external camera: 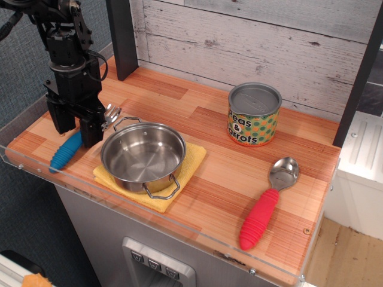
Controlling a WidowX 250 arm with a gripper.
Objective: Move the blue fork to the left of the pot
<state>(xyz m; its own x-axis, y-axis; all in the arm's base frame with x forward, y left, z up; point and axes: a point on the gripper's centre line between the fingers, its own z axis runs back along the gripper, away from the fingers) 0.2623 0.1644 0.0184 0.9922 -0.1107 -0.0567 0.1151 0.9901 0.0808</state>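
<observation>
The blue fork (66,150) lies on the wooden counter just left of the pot (143,156). Its ribbed handle points toward the front left edge and its silver tines rest near the pot's rear loop handle. My gripper (75,133) stands over the fork's middle with its two black fingers (91,133) spread apart, one on each side of the fork. It is open and grips nothing. The shiny pot is empty and sits on a yellow cloth (190,162).
A "Peas & Carrots" tin can (254,113) stands at the back right. A red-handled spoon (266,206) lies at the front right. A dark post (121,36) rises behind my arm, and a clear plastic lip (36,170) runs along the counter's front edge.
</observation>
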